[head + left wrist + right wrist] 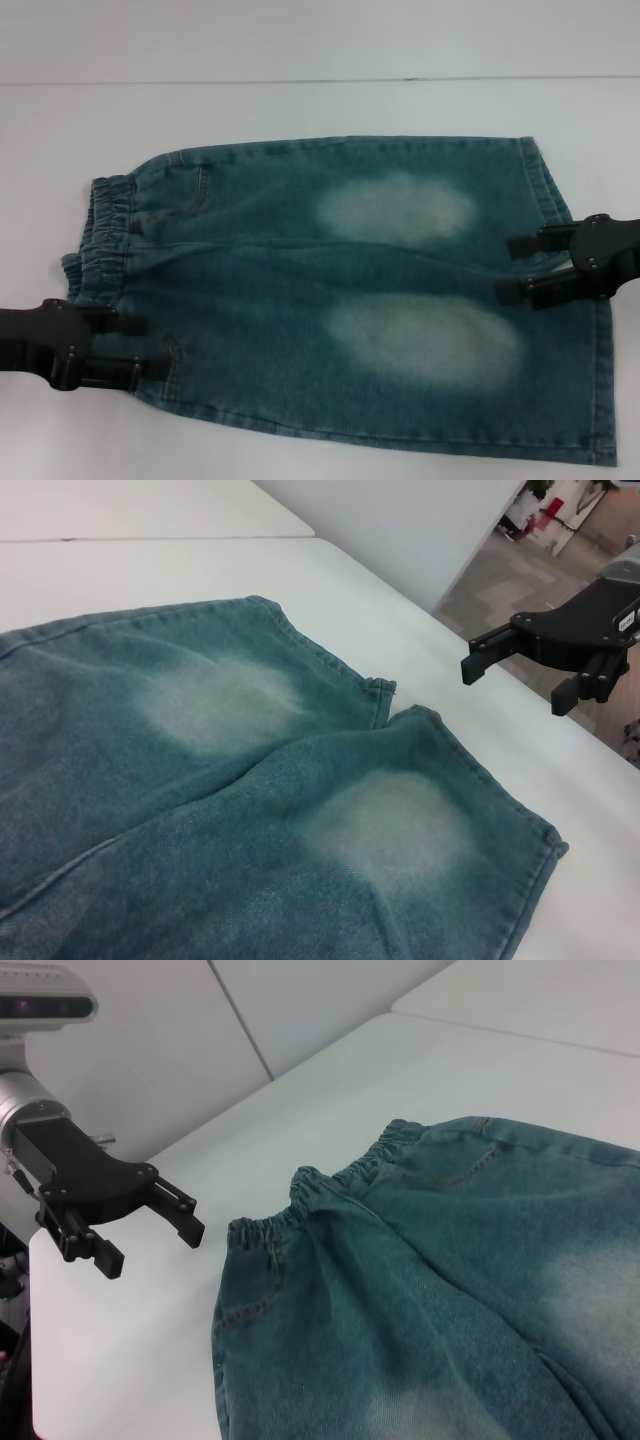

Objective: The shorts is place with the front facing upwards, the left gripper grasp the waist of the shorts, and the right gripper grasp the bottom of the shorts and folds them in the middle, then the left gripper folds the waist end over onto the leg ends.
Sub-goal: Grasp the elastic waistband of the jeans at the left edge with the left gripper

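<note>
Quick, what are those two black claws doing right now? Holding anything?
Left pincer: open, holding nothing, at the waist of the shorts.
Right pincer: open, holding nothing, at the bottom of the shorts.

Blue-green denim shorts (330, 300) with 2 pale faded ovals at frame centre, black grippers at left and right edges, white table (300, 105).

A lab-like indoor room was indicated by a plain white table (300, 60), bare white wall panels (300, 1010) and grey flooring (520, 600).

White table (300, 40), grey wall (400, 520) behind.
</note>
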